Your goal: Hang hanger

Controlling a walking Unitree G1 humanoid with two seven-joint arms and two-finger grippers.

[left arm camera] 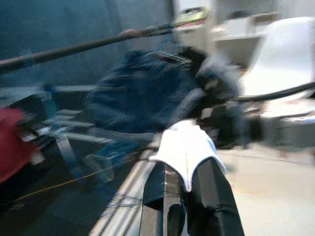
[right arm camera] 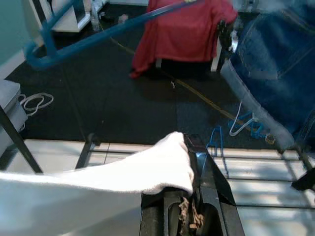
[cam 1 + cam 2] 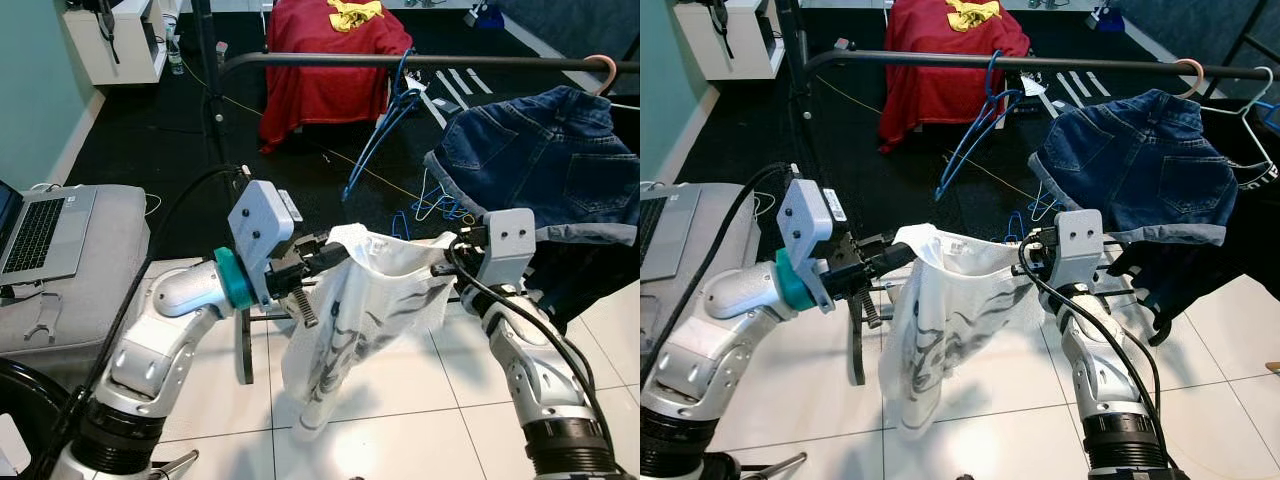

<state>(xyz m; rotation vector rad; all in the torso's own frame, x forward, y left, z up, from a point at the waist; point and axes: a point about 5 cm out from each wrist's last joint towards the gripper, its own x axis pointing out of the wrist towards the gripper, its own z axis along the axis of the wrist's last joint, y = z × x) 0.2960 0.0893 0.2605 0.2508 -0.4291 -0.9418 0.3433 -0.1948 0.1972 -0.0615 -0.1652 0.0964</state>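
So you see both end effectors, left [image 3: 325, 254] and right [image 3: 445, 262], clamped on the shirt [image 3: 345, 320], stretched below the rail [image 3: 420, 62].

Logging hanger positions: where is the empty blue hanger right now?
In the eye views, the blue hanger hangs on the black rail, middle, left of the denim shorts, above the white garment.
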